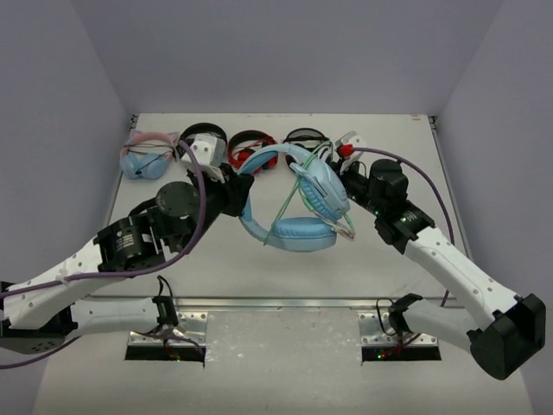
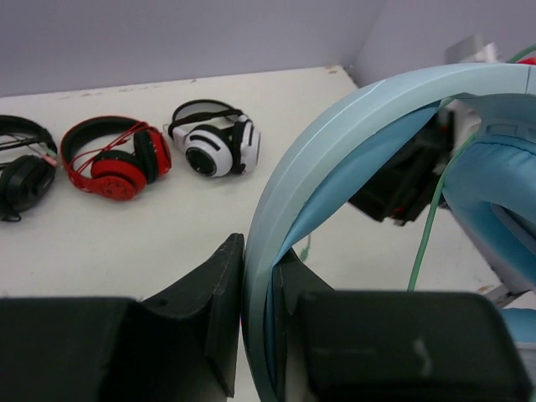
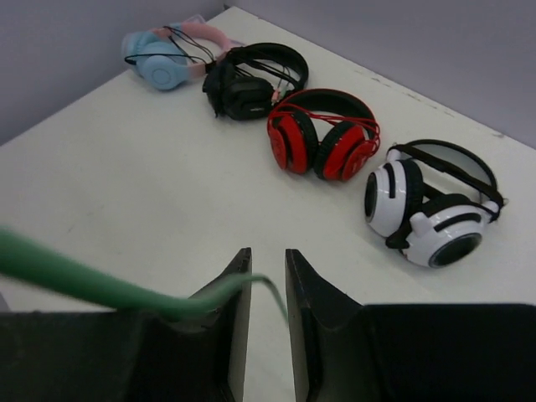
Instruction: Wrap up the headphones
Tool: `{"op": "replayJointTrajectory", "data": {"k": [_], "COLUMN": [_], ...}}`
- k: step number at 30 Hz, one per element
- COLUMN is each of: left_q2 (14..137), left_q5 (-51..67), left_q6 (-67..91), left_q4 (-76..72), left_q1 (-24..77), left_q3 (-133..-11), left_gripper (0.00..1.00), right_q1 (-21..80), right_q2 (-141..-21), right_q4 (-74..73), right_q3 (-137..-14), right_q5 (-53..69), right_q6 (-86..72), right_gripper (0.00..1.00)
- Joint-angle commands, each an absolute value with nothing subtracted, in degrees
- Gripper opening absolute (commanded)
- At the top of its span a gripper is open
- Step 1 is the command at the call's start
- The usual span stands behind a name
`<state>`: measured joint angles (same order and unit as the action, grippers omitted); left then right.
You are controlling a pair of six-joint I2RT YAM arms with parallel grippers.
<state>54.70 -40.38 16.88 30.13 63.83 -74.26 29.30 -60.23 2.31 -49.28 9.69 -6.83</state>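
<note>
Because the headphones (image 1: pixel 298 203) hang mid-frame above the desk (image 1: pixel 259 268), probably light with a stiff headband (image 2: pixel 335 151), the left hand (image 2: pixel 258 276) pinches that band. The right hand (image 3: pixel 268 261), narrowly parted, straddles the limp cable (image 3: pixel 84 280); whether it grips is unclear.

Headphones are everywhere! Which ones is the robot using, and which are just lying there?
For the job: the sky-blue headphones, their green cable, the left tool clamping the headband, the right tool by the cable.
Just lying there: the pink cat-ear pair, the black pair, the red pair, the white-and-black pair.
</note>
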Motion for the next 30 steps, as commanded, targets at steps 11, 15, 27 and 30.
{"op": "replayJointTrajectory", "data": {"k": [11, 15, 27, 30], "left_q2": [52.03, 53.70, 60.81, 62.92], "left_q5": [-41.57, -44.45, -70.82, -77.68], "left_q6": [21.97, 22.58, 19.33, 20.91], "left_q4": [20.75, 20.74, 10.82, 9.15], "left_q1": [64.42, 64.42, 64.51, 64.42], "left_q3": [-87.09, -90.17, -88.60, -87.02], "left_gripper": [0.00, 0.00, 0.00, 0.00], "right_q1": [28.92, 29.44, 48.32, 51.31], "right_q2": [-74.79, -79.01, -66.90, -62.68], "right_q4": [38.65, 45.16, 47.62, 48.87], "right_q3": [-36.66, -34.90, -24.09, -21.18], "right_q5": [20.65, 23.37, 13.89, 12.30], "right_q6": [-24.95, -28.20, -30.84, -32.78], "right_gripper": [0.08, 0.01, 0.02, 0.02]}}
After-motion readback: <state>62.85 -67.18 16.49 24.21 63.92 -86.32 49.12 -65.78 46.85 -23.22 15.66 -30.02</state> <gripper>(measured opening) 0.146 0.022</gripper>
